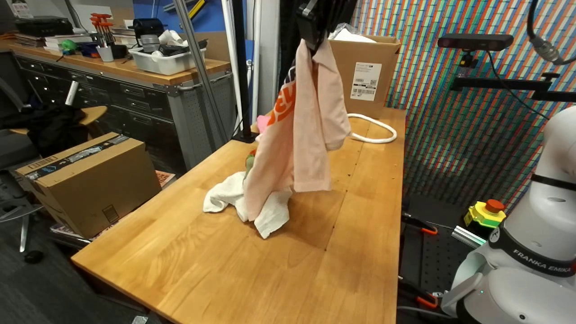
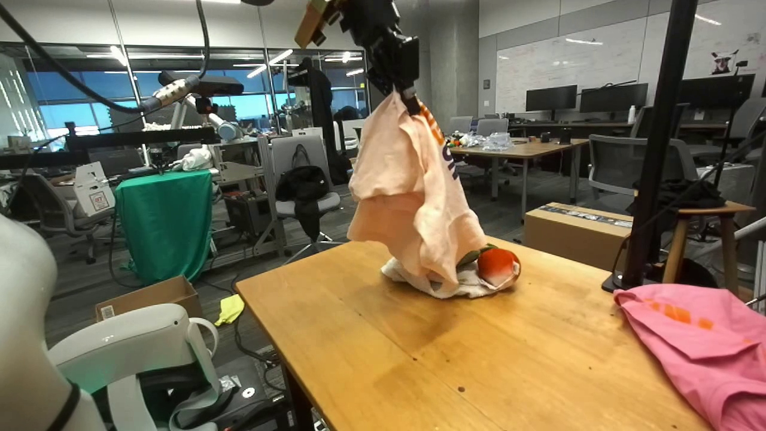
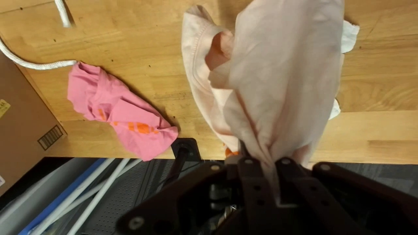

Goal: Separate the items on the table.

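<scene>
Closest in the wrist view is the gripper (image 3: 267, 162), its jaws clamped on a gathered pinch of the peach-beige cloth (image 1: 312, 135), well above the white cloth (image 1: 273, 213). Thin fabric lets the jaws sit almost together around it, and a bunched pinch should hold more surely than a single edge. Because the hold is at one spot, everything else falls in loose folds, down toward the white cloth. In both exterior views the lowest folds hide part of it, and they touch it.

The white cloth lies crumpled on the table (image 1: 225, 270), and a green and red-orange item (image 2: 498, 265) is on or against it; which of the two, the views do not settle. That pair does not look separated yet. The pink cloth (image 3: 127, 112) lies well apart from the white cloth, which suggests that it already counts as sorted out.

The step in hand is probably taking the peach-beige cloth clear of whatever lies under it. Its long drop of fabric makes height the main need: a trailing fold could drag the white cloth along on a sideways move. A resting place well apart from the white cloth, and not on the pink cloth either, would suit it.
</scene>
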Robot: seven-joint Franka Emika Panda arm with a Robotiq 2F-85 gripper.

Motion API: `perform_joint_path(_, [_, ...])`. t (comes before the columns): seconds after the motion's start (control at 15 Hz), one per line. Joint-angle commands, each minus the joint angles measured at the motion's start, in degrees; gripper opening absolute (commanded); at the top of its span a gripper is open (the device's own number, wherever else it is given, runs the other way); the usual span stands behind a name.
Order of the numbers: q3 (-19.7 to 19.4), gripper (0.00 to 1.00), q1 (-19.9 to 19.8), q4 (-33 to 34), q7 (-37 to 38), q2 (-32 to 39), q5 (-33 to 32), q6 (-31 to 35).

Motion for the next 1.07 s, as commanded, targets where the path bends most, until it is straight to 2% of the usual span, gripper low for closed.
perform_joint_path(0.0, [1.83,0.03,-0.56,4.44,-1.37,-2.1,1.64,-6.06])
perform_joint_path(0.53, [3.14,0.03,-0.02,9.02,-2.54,-6.28,4.69,-15.9])
perform_joint_path(1.0, [2.44,0.03,-0.86,8.78,-2.8,-11.0,5.7,-20.43])
